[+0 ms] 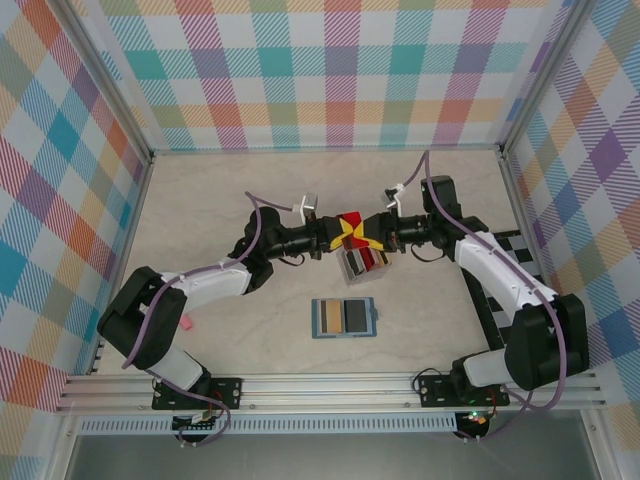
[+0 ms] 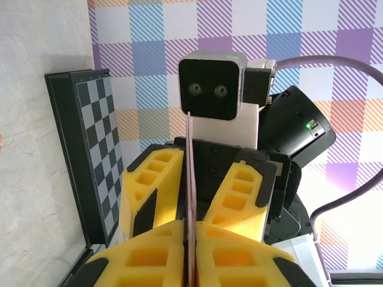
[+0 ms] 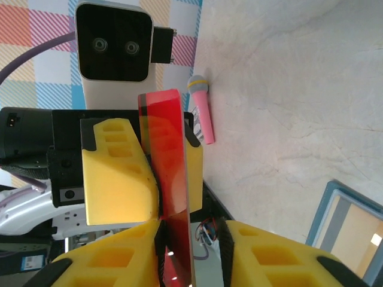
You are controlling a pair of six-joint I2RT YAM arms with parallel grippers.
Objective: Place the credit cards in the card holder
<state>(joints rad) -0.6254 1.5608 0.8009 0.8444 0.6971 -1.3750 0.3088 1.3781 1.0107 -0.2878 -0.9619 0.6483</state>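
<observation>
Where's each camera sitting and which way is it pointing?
Top external: above, behind the robot, looking down on the table; left arm, right arm show, left gripper and right gripper tip to tip.
Left wrist: faces the right gripper; own yellow fingers below.
Right wrist: faces the left gripper; own fingers below.
Both wrist views share the red card.

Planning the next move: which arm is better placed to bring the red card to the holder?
Probably left: the left pincer is clamped on the red card; the right pincer stands open around it. The card holder lies near both.
</observation>
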